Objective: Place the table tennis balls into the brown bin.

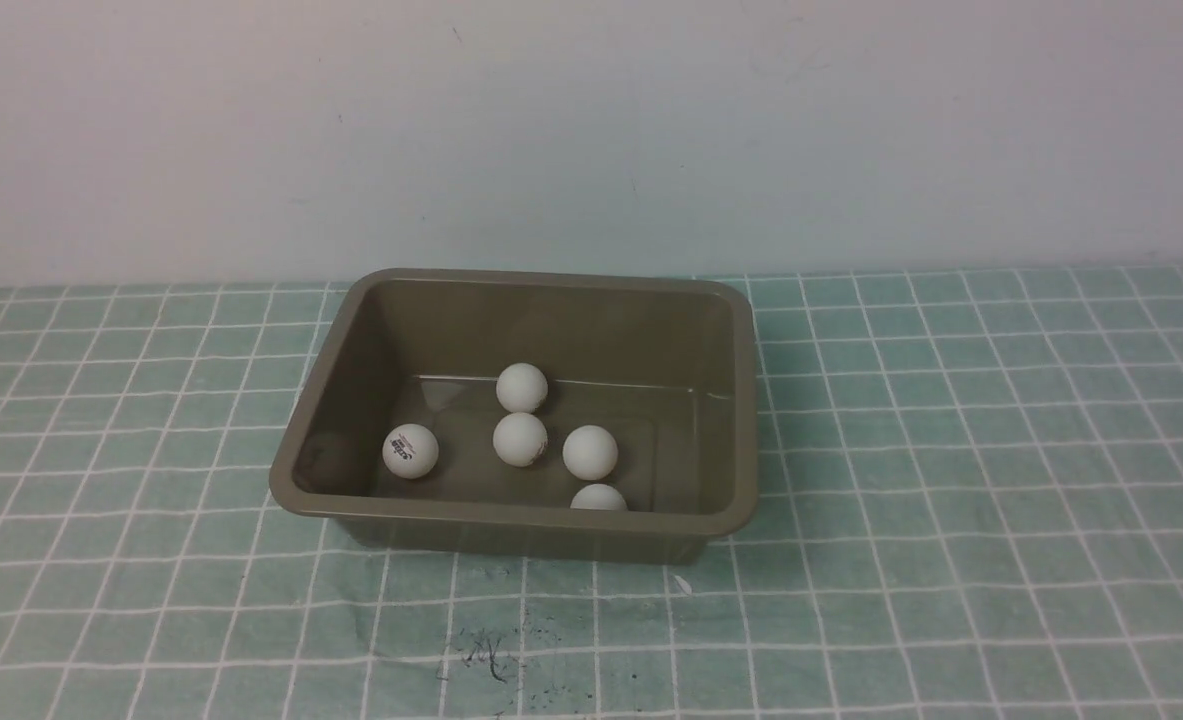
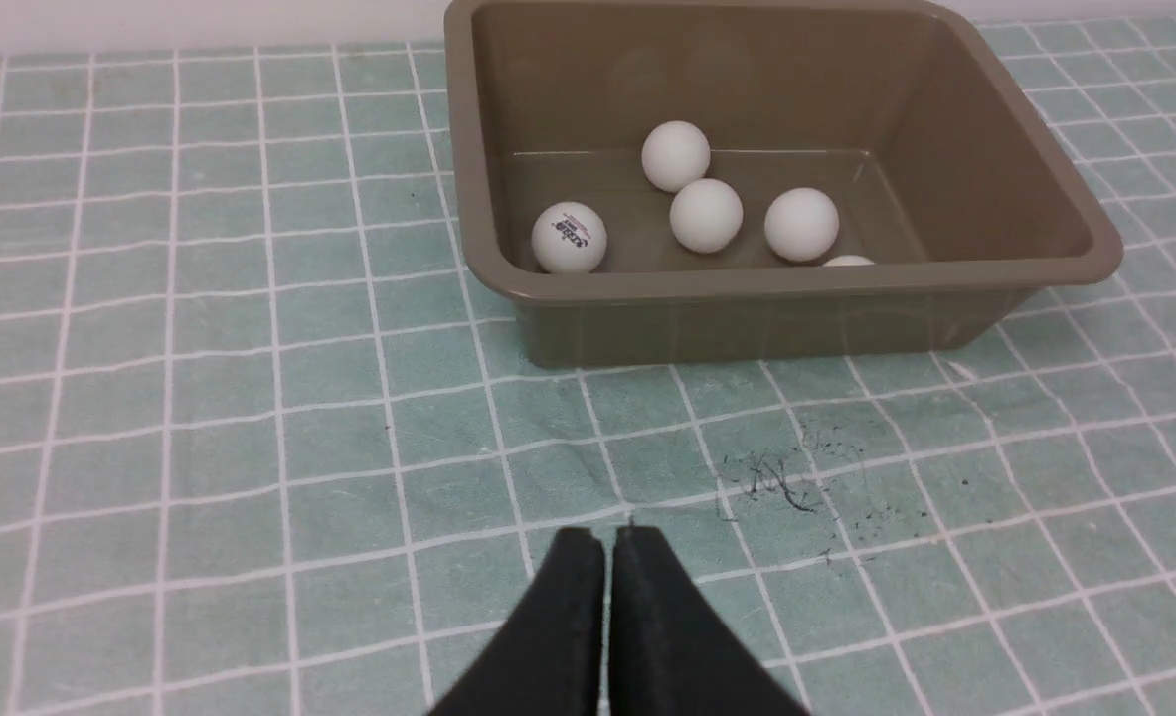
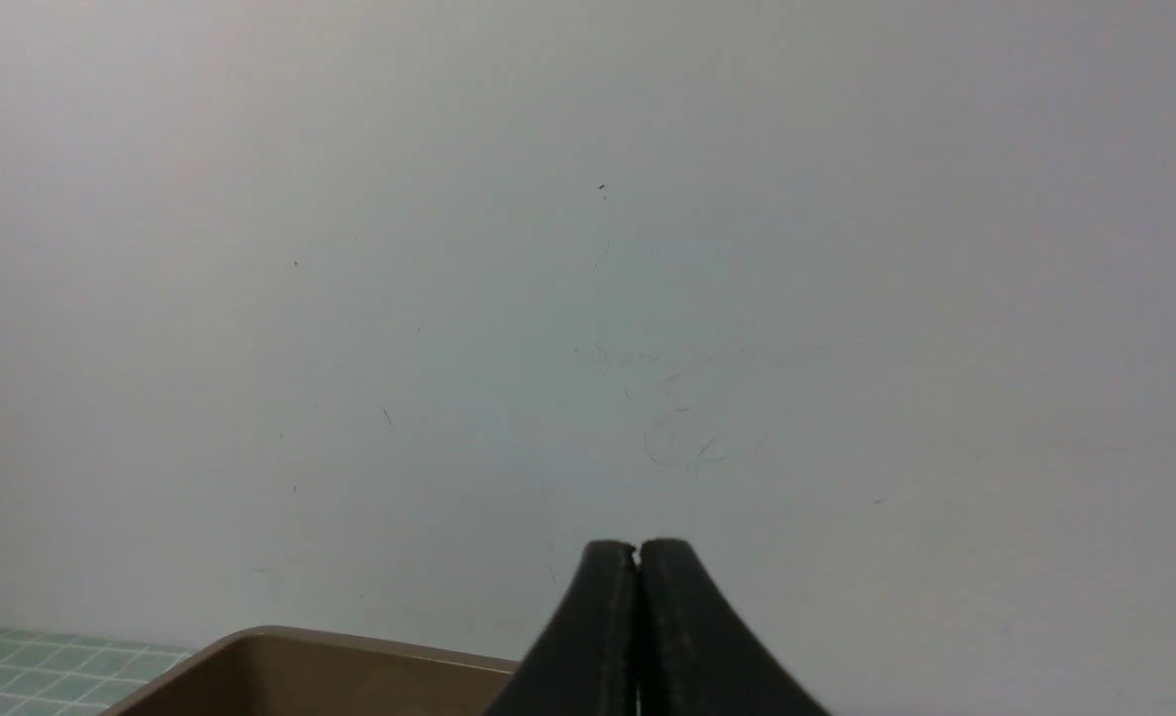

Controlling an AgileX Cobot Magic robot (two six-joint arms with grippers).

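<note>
Balls (image 2: 706,216) sat in bin (image 2: 766,288); bin rested on bench (image 2: 200,418), beyond left tool (image 2: 610,537).

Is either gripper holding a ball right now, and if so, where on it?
No, nothing is held: the left gripper and right gripper are both shut on nothing. The balls lie in the bin.

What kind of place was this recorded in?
Probably a plain indoor test station: a pale bare wall behind, a green grid-lined tabletop, and two robot grippers, left and right.
</note>
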